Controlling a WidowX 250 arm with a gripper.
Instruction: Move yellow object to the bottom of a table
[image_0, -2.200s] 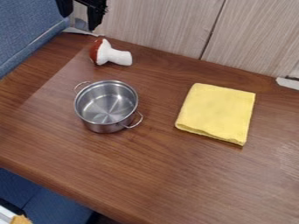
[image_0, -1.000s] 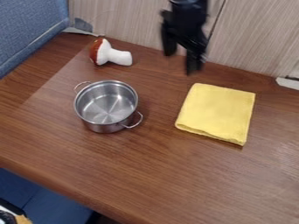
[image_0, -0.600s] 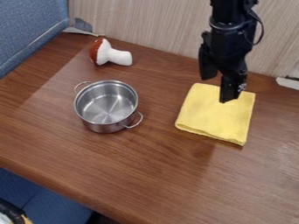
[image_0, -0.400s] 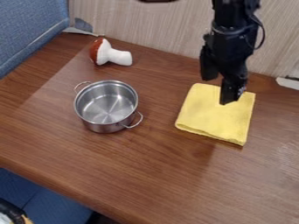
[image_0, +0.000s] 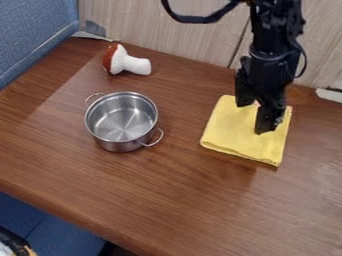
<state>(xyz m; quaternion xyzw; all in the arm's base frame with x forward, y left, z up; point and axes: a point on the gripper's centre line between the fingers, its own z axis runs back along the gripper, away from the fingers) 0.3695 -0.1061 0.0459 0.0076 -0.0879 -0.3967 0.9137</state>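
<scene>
The black gripper (image_0: 252, 118) hangs over the upper part of the folded yellow cloth (image_0: 235, 136), its two fingers spread apart with nothing visible between them. The cloth lies flat at the right of the brown wooden table (image_0: 180, 200), and the gripper covers its upper right part. Whether the fingertips touch the cloth I cannot tell.
Left of the cloth stands a metal pot (image_0: 121, 121) with two handles. A white and red-brown mushroom-shaped toy (image_0: 128, 63) lies behind the pot. A light wood panel (image_0: 153, 25) borders the back, and the table's front edge slants across the lower left.
The arm has come in from the upper left, across the back to the right, and then lowered a little over the cloth. The cloth, pot and toy have stayed put.
</scene>
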